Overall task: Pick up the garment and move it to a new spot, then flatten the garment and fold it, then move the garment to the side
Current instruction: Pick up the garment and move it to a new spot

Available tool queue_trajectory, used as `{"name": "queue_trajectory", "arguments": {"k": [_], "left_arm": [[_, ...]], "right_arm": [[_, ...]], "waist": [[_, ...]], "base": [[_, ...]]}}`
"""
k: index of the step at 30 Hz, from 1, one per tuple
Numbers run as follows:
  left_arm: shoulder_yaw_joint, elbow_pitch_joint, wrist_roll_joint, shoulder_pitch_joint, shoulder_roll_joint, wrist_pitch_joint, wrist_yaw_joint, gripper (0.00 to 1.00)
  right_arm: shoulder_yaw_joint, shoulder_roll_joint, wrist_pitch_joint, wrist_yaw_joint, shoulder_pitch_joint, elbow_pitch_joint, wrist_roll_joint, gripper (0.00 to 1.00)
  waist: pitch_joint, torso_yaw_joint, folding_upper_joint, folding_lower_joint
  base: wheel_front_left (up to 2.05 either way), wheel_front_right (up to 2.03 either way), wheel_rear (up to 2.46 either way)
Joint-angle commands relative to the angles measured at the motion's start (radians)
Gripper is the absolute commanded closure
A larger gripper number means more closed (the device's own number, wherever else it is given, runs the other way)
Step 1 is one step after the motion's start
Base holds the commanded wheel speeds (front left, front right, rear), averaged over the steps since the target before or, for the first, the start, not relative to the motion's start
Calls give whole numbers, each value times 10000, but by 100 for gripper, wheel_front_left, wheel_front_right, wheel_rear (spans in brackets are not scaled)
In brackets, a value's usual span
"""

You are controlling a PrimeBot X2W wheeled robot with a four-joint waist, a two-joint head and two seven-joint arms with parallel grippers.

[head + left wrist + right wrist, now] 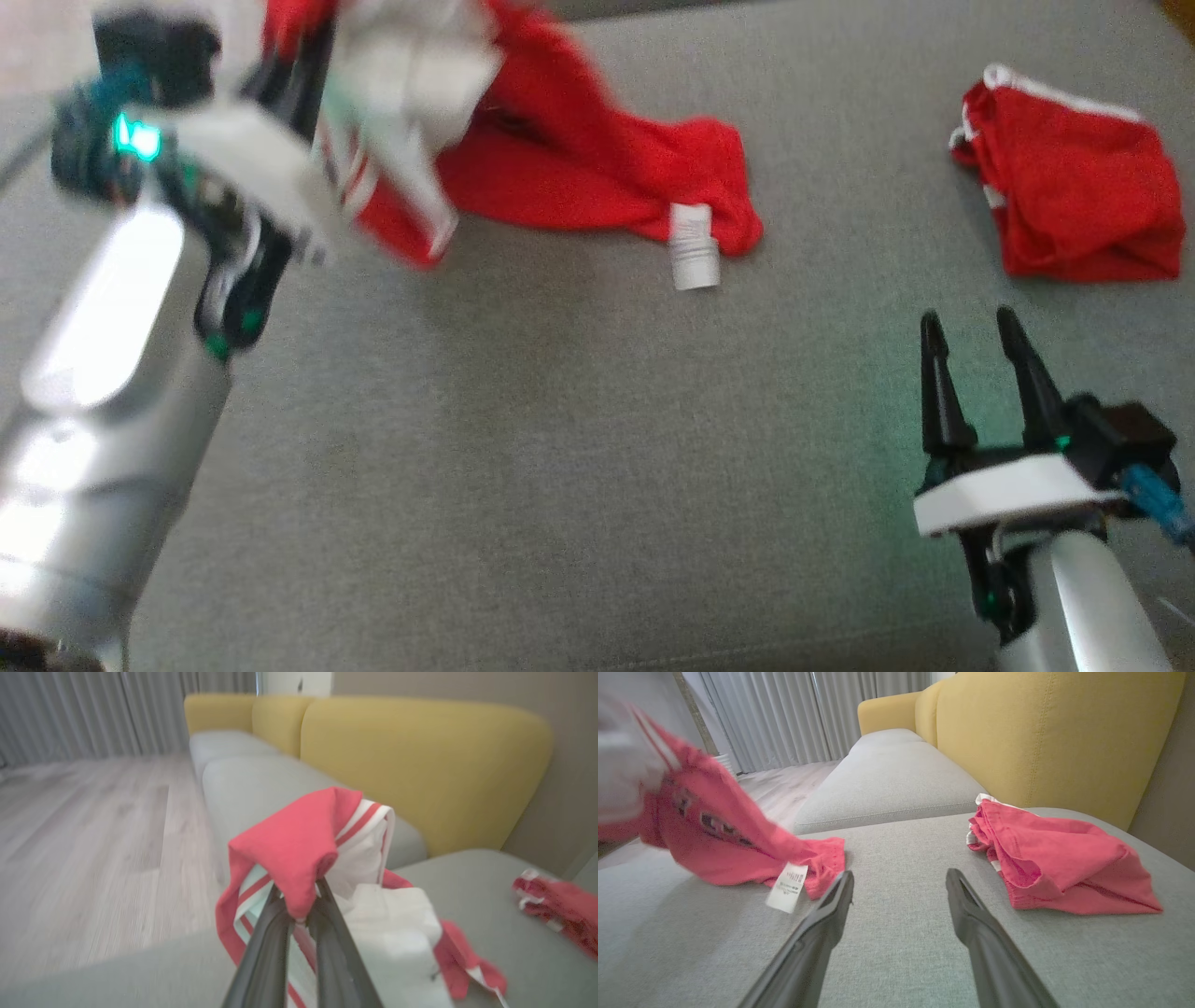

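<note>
Clearly grips garment (579,168) in left gripper (301,910), fingers pinched tight on a red fold, forearm raised and angled up at far left. Lets garment's lower end rest on seat (560,448), label (694,247) showing. Holds right gripper (971,336) low at right, fingers spread wide, empty, apart from other red cloth (1074,196).

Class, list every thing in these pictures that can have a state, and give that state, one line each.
Left end effector, shut on the striped garment.
Striped garment, bunched, partly lifted, tail end on the sofa seat.
Care label, exposed, resting on the seat.
Second red garment, folded up, lying on the seat.
Right end effector, open, empty, over the seat.
</note>
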Motion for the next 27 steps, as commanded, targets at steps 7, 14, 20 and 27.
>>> {"name": "queue_trajectory", "arguments": {"k": [7,14,20,27], "left_arm": [[750,1409,-196,-126,876,-630,127,100],[841,2478,-252,-196,818,-1234,5,0],[589,2692,-72,-380,753,-1657,-324,0],[310,2369,-55,-263,587,-2077,-595,0]], "right_arm": [[443,-51,-275,65,-836,-240,81,0],[489,-51,-389,65,-976,52,53,0],[356,-51,-422,65,-896,243,-81,0],[29,-51,-292,65,-493,299,-294,0]], "waist": [[1340,-674,0,-3],[1233,-599,0,-3],[488,-182,0,-3],[-767,566,0,-3]], "base": [[0,0,0],[0,0,0],[0,0,0],[0,0,0]]}}
